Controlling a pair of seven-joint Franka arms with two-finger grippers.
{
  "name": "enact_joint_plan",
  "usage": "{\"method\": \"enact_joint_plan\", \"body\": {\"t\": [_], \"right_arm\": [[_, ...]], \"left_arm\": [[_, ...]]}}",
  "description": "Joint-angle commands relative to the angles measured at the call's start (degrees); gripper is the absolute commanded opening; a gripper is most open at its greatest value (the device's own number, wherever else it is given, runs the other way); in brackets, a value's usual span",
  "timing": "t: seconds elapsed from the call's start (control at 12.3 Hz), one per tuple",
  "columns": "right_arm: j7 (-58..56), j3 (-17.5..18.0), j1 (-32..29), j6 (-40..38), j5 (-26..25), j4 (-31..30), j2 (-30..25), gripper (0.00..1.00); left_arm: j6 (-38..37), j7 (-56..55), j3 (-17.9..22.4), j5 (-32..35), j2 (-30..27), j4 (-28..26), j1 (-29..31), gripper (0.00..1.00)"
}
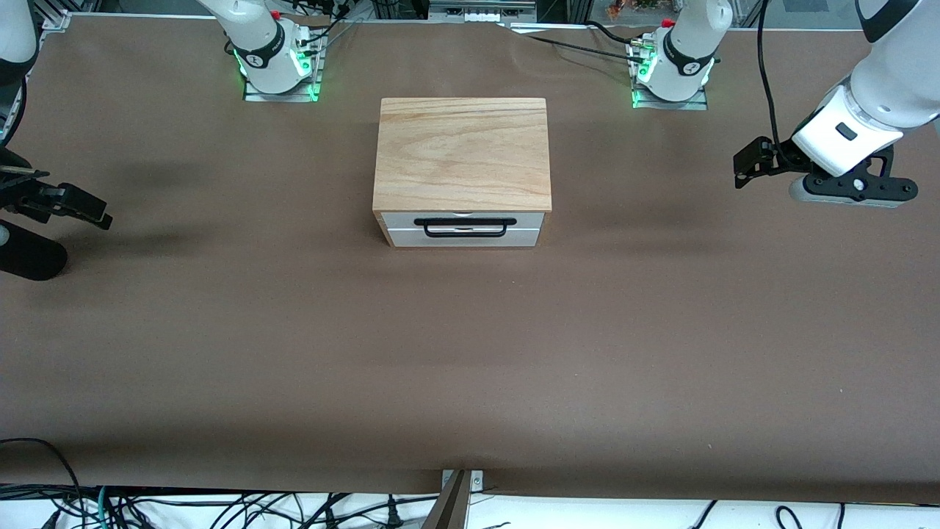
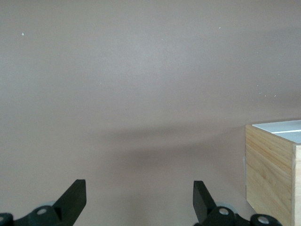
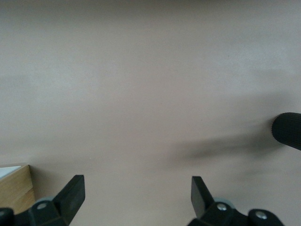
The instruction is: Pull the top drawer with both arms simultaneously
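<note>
The left end effector (image 1: 743,170) hangs in the air over the bare brown worktop (image 1: 470,353) at the left arm's end, well apart from the cabinet. Its two black fingers (image 2: 73,197) stand wide apart with nothing between them. The right end effector (image 1: 81,208) hangs over the worktop at the right arm's end, also well apart from the cabinet, and its fingers (image 3: 70,193) are spread wide in the same way, holding nothing. Both arms reach out from their bases toward the two ends of the worktop; the left arm (image 1: 874,95) bends down at the wrist, and of the right arm only a small part shows at the edge of the front view.

The top drawer (image 1: 463,220) sits in the small cabinet (image 1: 463,154) in the middle of the worktop, between the two arm bases and a little nearer to the front camera than they are. The drawer is closed, flush with the cabinet front. Its face points toward the front camera, and its long axis runs from one arm's end of the worktop to the other. The face panel is white and low. A long thin black wire handle (image 1: 463,226) lies across it along the same axis, its lower bar hanging over the second white panel (image 1: 463,236) below. The cabinet lid is light oak with visible grain, and the sides are light wood.
</note>
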Motion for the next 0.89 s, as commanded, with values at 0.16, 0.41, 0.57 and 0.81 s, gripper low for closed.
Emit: {"method": "enact_joint_plan", "body": {"t": [0.16,0.41,0.57,0.81], "right_arm": [[-0.2,0.8,-0.7,0.1,-0.4,0.7,0.2,1.0],[-0.3,0.8,-0.7,0.3,-0.2,0.7,0.2,1.0],[-0.3,1.8,0.3,0.2,-0.4,1.3,3.2,1.0],[0.3,2.4,1.0,0.5,1.6,1.1,6.8,1.0]], "left_arm": [[0.1,1.3,0.0,-1.1,0.0,0.0,0.2,1.0],[0.1,1.4,-0.2,-4.3,0.9,0.0,-0.1,1.0],[0.1,1.4,-0.2,-8.0,2.0,0.0,-0.1,1.0],[-1.0,1.6,-0.9,-13.6,3.3,0.0,-0.1,1.0]]}}
